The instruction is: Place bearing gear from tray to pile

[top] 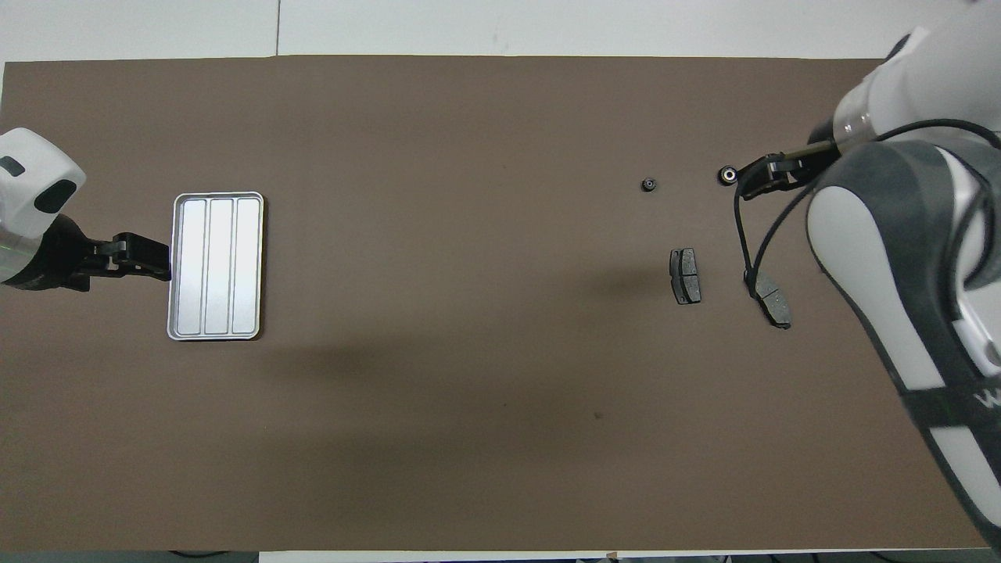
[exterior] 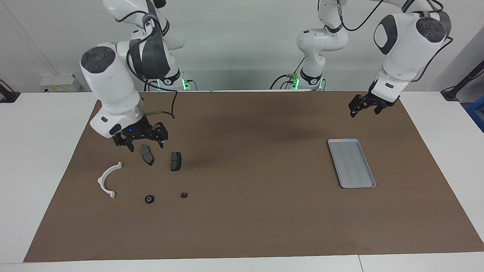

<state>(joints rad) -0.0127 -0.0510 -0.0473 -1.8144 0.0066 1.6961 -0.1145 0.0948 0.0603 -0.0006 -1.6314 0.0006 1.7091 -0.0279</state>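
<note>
Two small round black gears [exterior: 150, 199] far from ribbed metal tray [exterior: 351, 163].

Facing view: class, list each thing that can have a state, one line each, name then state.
tray: empty, flat on the mat
two bearing gears: on the mat beside the pile, none held
brake pads: lying flat, apart
white bracket: lying flat
right gripper: open, empty, over a brake pad
left gripper: open, empty, waiting
</note>
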